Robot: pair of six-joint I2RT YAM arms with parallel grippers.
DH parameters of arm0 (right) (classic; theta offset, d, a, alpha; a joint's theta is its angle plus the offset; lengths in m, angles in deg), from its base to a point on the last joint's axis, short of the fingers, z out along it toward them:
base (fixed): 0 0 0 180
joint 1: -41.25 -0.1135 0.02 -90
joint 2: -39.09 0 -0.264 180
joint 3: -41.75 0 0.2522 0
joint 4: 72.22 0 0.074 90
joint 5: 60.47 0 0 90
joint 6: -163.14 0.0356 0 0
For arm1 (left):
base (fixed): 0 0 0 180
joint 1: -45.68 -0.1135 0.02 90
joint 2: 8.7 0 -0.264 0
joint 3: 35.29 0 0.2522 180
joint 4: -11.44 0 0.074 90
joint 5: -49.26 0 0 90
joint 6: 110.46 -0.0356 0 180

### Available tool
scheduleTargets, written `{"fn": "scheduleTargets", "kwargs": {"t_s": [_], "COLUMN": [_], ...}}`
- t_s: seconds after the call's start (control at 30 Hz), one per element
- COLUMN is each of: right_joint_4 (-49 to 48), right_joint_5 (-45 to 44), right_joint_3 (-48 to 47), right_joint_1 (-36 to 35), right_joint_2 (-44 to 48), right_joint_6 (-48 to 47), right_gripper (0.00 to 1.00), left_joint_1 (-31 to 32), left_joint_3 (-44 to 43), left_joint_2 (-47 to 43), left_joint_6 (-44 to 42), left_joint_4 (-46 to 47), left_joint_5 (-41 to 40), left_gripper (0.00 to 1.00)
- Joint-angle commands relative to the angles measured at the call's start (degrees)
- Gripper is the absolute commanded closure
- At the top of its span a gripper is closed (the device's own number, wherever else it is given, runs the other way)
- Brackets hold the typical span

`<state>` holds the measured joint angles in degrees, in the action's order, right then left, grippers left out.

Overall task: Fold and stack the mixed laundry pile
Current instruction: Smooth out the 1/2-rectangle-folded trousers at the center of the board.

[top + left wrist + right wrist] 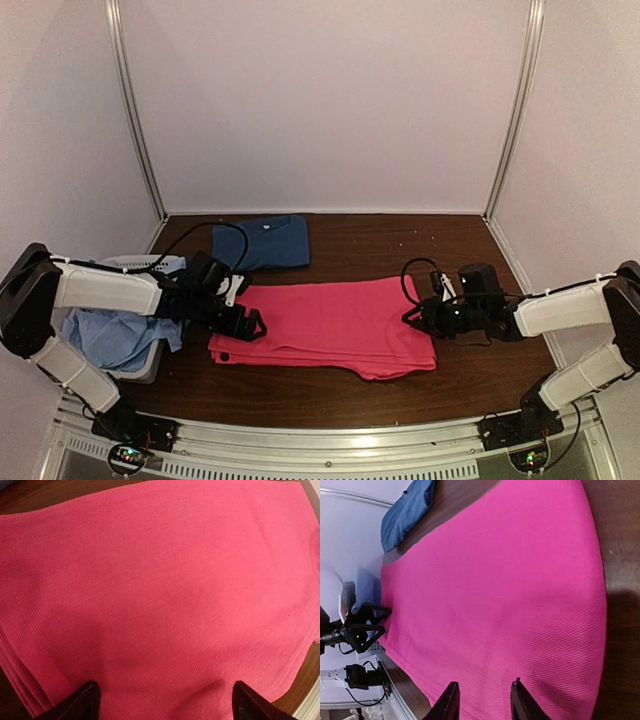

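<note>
The magenta-pink shirt (330,325) lies folded flat in the middle of the dark wooden table. My left gripper (248,325) hovers over its left edge, open wide, with only pink shirt (160,580) showing between the fingertips (85,702). At the shirt's right edge my right gripper (415,315) has its jaws partly apart above the pink shirt (500,580), and nothing is pinched between them. The dark blue T-shirt (262,242) rests folded at the back left. The pale light-blue cloth (115,335) lies crumpled in the basket.
A white slotted basket (135,263) stands at the table's left edge beside my left arm. White walls with metal posts (135,110) close the back and sides. A metal rail (330,445) runs along the near edge.
</note>
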<state>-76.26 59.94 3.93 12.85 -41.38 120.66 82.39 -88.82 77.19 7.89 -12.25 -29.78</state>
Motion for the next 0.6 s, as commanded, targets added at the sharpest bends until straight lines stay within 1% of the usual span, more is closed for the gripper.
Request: {"fn": "scheduleTargets", "kwargs": {"t_s": [0.0,0.03,0.1,0.17,0.2,0.23,0.3,0.4,0.5,0.57], "right_joint_4": [17.67,20.23,21.53,19.41,18.19,14.71,10.63,7.82,4.5,3.0], "right_joint_5": [-5.21,-6.51,-7.83,-9.05,-10.02,-11.06,-13.8,-18.29,-21.82,-23.48], "right_joint_3": [-5.28,-5.41,-3.9,-0.64,1.09,2.96,6.07,7.55,8.82,9.69], "right_joint_1": [-4.12,-5.7,-8.95,-12.99,-15.08,-17.29,-21.58,-26.87,-29.71,-29.26], "right_joint_2": [10.8,13.67,18.4,21.54,22.54,23.13,23.35,21.01,18.17,17.13], "right_joint_6": [-6.59,-5.78,-1.93,3.88,6.94,11.23,16.49,20.49,21.84,21.14], "right_gripper": [0.66,0.65,0.6,0.52,0.51,0.5,0.45,0.39,0.38,0.39], "left_joint_1": [3.83,5.0,6.8,7.84,8.11,8.27,8.38,8.38,8.38,8.38], "left_joint_3": [-3.78,-5.53,-8.77,-11.43,-12.61,-14.04,-15.71,-16.85,-17.02,-16.75], "left_joint_2": [-3.17,-3.06,-2.35,-0.66,0.42,1.72,3.73,5.58,6.56,7.06], "left_joint_6": [-4.01,-4.79,-5.61,-5.29,-5.25,-5.24,-5.24,-5.07,-4.98,-5.09], "left_joint_4": [-4.43,-5.49,-6.38,-6.24,-6.06,-6.05,-5.88,-5.2,-4.44,-3.81], "left_joint_5": [-6.17,-6.24,-6.63,-6.45,-6.35,-6.65,-7.24,-6.87,-6.43,-6.3], "left_gripper": [0.07,0.07,0.07,0.07,0.07,0.07,0.07,0.07,0.06,0.06]}}
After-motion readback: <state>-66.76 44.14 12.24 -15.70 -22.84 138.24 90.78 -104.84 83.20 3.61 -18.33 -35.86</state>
